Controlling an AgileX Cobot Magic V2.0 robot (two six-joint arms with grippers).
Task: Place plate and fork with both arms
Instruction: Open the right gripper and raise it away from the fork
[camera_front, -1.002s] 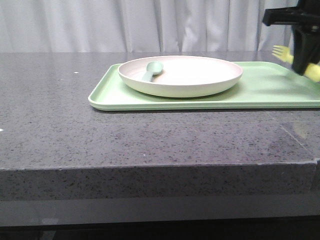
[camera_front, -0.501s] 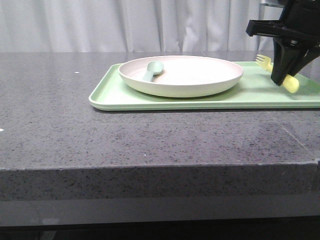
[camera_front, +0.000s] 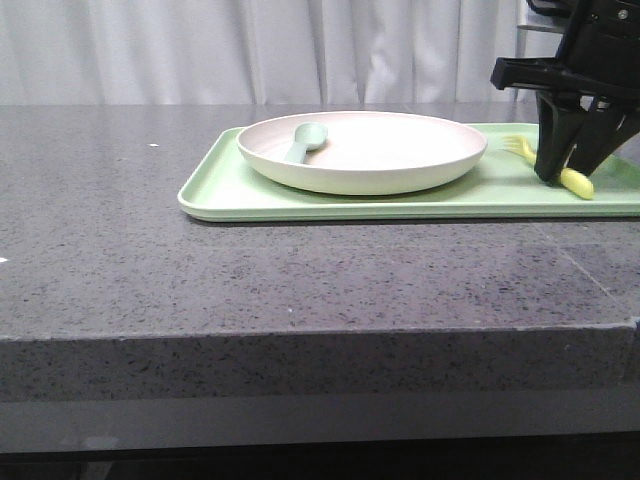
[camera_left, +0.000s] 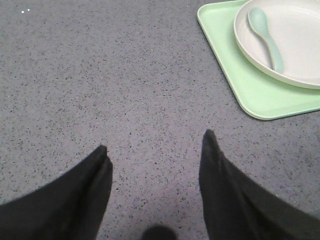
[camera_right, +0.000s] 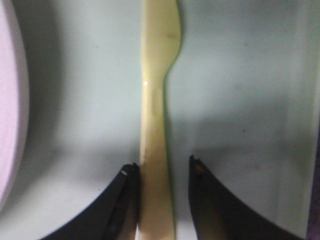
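The off-white plate (camera_front: 362, 152) sits on the light-green tray (camera_front: 230, 195). The pale yellow fork (camera_front: 575, 182) lies flat on the tray to the right of the plate, tines pointing toward the back left. My right gripper (camera_front: 560, 172) stands low over the fork's handle. In the right wrist view the fork (camera_right: 157, 100) runs between the fingers; one finger touches it and the other stands apart, so the right gripper (camera_right: 162, 170) is open. My left gripper (camera_left: 155, 142) is open over bare tabletop, left of the tray (camera_left: 245, 90); it is outside the front view.
A grey-green spoon (camera_front: 303, 142) lies inside the plate near its left side. The tray's right end runs out of the front view. The speckled grey table's front edge (camera_front: 300, 335) is near the camera. White curtains hang behind.
My right gripper came down and a little left with the fork. The fork now rests on the tray, and the jaws have spread apart around its handle.
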